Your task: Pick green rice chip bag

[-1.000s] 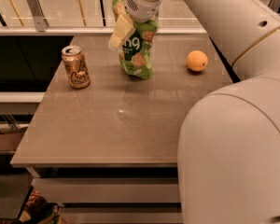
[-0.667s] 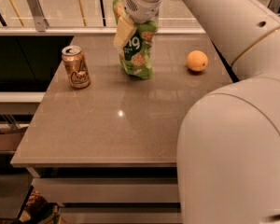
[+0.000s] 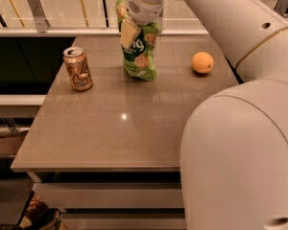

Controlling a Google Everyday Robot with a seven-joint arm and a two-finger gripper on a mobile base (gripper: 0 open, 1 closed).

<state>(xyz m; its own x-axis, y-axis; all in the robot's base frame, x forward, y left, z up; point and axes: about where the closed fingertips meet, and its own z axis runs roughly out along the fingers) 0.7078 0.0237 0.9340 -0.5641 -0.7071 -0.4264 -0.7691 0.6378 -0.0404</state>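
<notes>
Standing upright near the table's (image 3: 120,128) 12 o'clock edge, the green rice chip bag (image 3: 140,56) has the can (image 3: 78,68) at its 9 o'clock and the orange (image 3: 202,62) at its 3 o'clock, both well apart, leaving room for a grasp. The gripper (image 3: 136,32) sits at the bag's top, likely to take the crinkled upper part; it is closing on the bag
</notes>
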